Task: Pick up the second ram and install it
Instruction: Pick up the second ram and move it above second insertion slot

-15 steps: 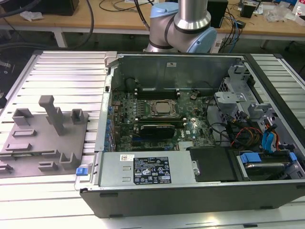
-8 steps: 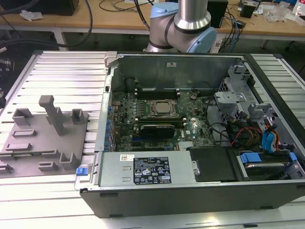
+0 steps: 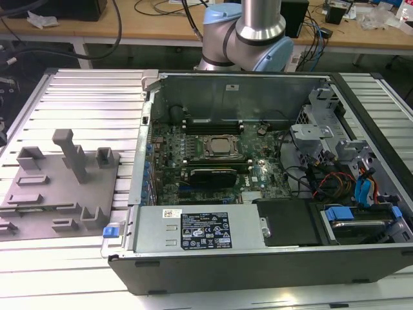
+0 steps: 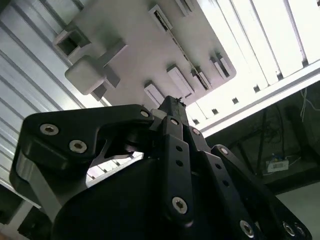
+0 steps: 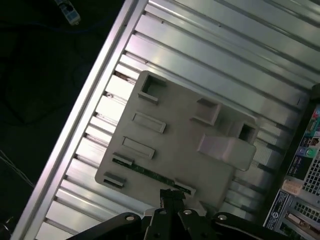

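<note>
Where the computer case (image 3: pixel 258 274) lies, exterior view: open on the worktop (image 3: pixel 90 97), grey holder (image 3: pixel 64 194) on the exterior view's left.
Ram (image 5: pixel 149 173), first wrist view: green stick in a slot along the holder's (image 5: pixel 190 145) edge.
Fingers (image 5: pixel 170 200), first wrist view: clenched, tips near 1 end of the ram.
Fingers (image 4: pixel 167 112), second wrist view: tips meeting over the holder (image 4: pixel 145 45).

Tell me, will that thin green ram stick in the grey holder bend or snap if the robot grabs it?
Probably stiff, not floppy: the ram stick is a flat board lying straight in its slot on the grey holder plate. It looks thin and narrow, so likely light, yet possibly fragile if twisted or squeezed hard.
</note>
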### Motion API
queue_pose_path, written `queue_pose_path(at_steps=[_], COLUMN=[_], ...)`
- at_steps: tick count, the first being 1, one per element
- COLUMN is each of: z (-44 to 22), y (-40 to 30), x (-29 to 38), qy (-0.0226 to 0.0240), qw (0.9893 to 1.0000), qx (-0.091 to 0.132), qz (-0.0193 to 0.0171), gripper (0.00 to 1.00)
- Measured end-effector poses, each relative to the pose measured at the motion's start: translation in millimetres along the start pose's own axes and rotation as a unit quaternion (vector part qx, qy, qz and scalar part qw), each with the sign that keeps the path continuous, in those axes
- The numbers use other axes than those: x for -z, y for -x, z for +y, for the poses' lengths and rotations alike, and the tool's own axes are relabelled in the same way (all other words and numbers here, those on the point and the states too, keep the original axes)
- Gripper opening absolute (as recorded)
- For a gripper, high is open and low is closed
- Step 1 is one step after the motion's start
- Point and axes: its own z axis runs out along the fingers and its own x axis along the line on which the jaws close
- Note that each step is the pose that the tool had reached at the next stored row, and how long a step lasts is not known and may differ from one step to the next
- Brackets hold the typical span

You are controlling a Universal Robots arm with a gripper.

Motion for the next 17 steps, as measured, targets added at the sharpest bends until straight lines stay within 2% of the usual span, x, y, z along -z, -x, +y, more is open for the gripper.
queue_pose_path(at_steps=[2, 5, 7, 9, 11, 12, 16, 17], z=[0.0, 0.0, 0.0, 0.0, 0.0, 0.0, 0.0, 0.0], y=[0.0, 0.0, 0.0, 0.0, 0.0, 0.0, 0.0, 0.0], x=[0.0, 0.0, 0.0, 0.0, 0.0, 0.0, 0.0, 0.0], qy=[0.0005, 0.001, 0.0017, 0.0023, 0.0026, 0.0029, 0.0034, 0.0036], qw=[0.9997, 0.9991, 0.9975, 0.9954, 0.9941, 0.9927, 0.99, 0.9886], qx=[0.023, 0.043, 0.071, 0.096, 0.108, 0.12, 0.141, 0.151], qz=[0.0006, 0.0012, 0.0019, 0.0025, 0.0028, 0.0032, 0.0037, 0.004], gripper=[0.11, 0.11, 0.11, 0.11, 0.11, 0.11, 0.11, 0.11])
